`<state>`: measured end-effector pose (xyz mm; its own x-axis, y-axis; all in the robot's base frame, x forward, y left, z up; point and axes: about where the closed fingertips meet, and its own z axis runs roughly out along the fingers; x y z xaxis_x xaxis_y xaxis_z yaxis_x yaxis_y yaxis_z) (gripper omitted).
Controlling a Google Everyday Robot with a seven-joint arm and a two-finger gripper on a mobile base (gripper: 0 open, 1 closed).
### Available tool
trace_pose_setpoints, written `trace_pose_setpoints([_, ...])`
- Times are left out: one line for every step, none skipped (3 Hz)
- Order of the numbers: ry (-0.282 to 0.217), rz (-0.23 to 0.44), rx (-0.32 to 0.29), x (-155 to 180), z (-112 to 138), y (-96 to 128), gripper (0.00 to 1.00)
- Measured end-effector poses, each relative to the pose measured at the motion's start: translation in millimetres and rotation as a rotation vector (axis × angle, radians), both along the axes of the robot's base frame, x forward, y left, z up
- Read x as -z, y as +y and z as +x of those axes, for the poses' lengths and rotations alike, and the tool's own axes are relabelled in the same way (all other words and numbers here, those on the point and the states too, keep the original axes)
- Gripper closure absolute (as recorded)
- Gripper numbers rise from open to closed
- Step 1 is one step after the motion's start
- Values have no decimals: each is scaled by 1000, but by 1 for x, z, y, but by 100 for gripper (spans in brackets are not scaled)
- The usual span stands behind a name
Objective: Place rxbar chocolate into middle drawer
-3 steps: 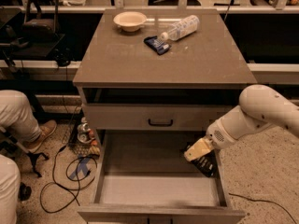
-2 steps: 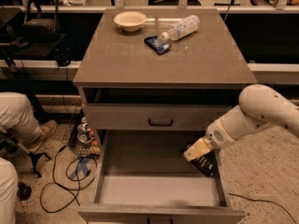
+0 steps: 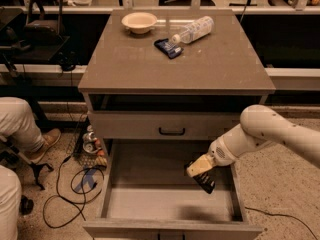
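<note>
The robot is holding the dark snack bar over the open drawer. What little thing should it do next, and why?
Probably lower a little and let go. The end effector grips the small flat dark snack bar wrapper, which hangs tilted over the wide open grey wood drawer near its right wall, above the bare drawer bottom. A short drop should leave it lying inside.

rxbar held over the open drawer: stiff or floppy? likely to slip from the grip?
Probably fairly stiff: the rxbar chocolate hangs straight, unbent, from the gripper over the right side of the middle drawer. Likely light: small, flat pack. Gripped near one end and tilted, so it may pivot or slip.
</note>
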<state>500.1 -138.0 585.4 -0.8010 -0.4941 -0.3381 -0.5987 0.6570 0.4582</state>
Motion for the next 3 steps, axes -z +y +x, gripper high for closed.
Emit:
trace_pose_setpoints([25,60,34,51,11,17,100])
trace_pose_setpoints([46,124,87,94,19,28,86])
trace_pose_setpoints([64,150,129,128,26,40,62])
